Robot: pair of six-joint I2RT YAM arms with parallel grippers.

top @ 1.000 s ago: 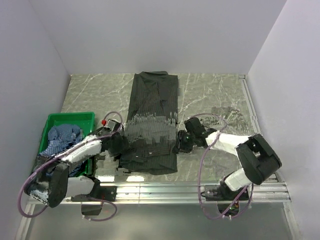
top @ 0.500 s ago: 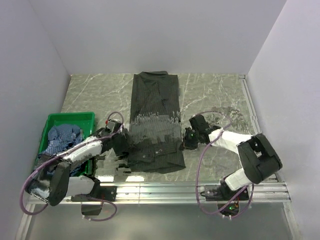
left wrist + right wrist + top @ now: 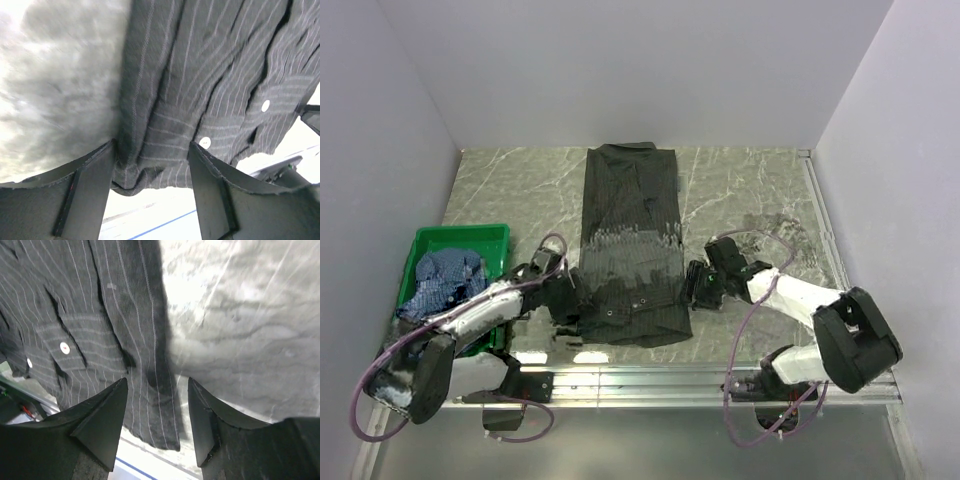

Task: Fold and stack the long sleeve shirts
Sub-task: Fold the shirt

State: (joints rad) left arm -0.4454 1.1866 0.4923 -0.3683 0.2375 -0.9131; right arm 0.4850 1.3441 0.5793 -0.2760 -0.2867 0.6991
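The black pinstriped long sleeve shirt (image 3: 630, 220) lies as a long narrow strip down the middle of the marble table, buttoned cuffs showing near its front end. My left gripper (image 3: 578, 300) stands open at the shirt's near left edge. In the left wrist view the hem (image 3: 150, 170) sits between its spread fingers (image 3: 90, 190). My right gripper (image 3: 695, 285) is open at the near right edge, with the cloth's corner (image 3: 155, 400) between its fingers (image 3: 100, 425). The blue checked shirt (image 3: 445, 275) lies crumpled in the green crate.
The green crate (image 3: 460, 232) stands at the front left beside the left arm. A metal rail (image 3: 700, 380) runs along the table's near edge. White walls close in the back and both sides. Bare marble (image 3: 750, 190) lies right of the shirt.
The shirt's near end has shifted right and now shows buttoned cuffs. The right gripper drew back toward the right edge and stands open; the left gripper slid slightly rightward along the hem.
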